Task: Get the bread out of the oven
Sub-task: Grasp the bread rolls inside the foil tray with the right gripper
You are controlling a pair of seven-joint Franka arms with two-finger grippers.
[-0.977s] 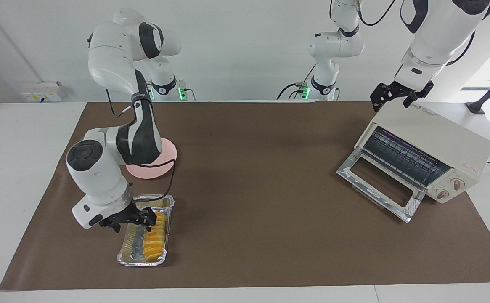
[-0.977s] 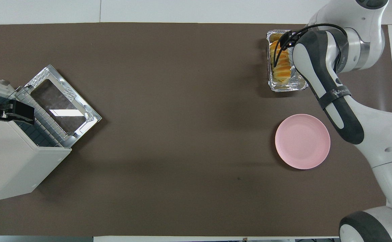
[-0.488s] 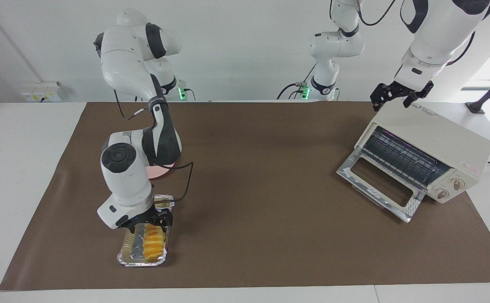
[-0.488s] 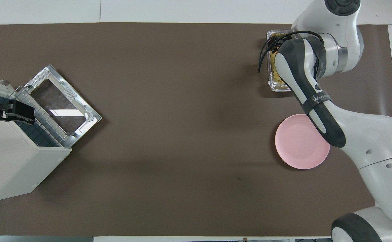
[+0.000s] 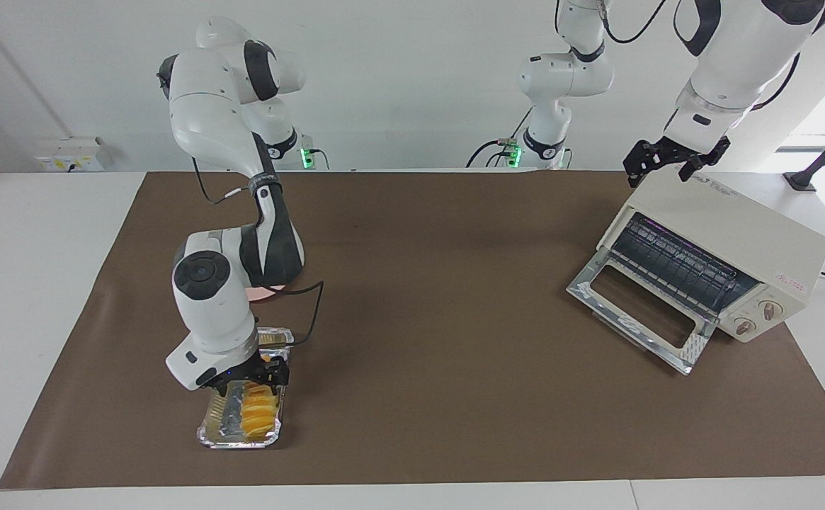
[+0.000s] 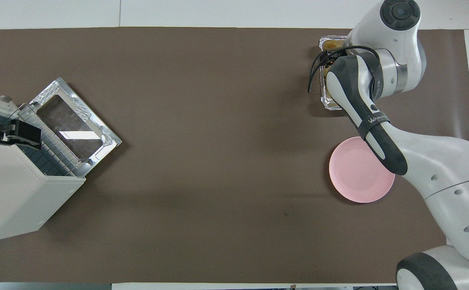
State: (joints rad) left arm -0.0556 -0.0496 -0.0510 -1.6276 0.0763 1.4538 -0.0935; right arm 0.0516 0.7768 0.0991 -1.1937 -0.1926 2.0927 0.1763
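On a brown mat-covered table (image 5: 440, 397), a cream-white boxy toaster oven (image 5: 727, 234) stands at the left arm's end, its glass door dropped open, the left gripper (image 5: 674, 164) hanging over its top corner, fingers apart. Near the right arm's end lies a round pink plate (image 6: 357, 175). By the edge farthest from the robots, a shiny rectangular foil tray (image 5: 222, 425) holds the golden-yellow ridged bread (image 5: 259, 418); the right gripper (image 5: 251, 379) hovers low over it, finger spacing unclear.

one toaster oven (image 5: 720, 251), one bread loaf (image 5: 258, 413), one foil tray (image 5: 218, 425), one pink plate (image 6: 353, 177), two grippers: left (image 5: 673, 161), right (image 5: 251, 377)
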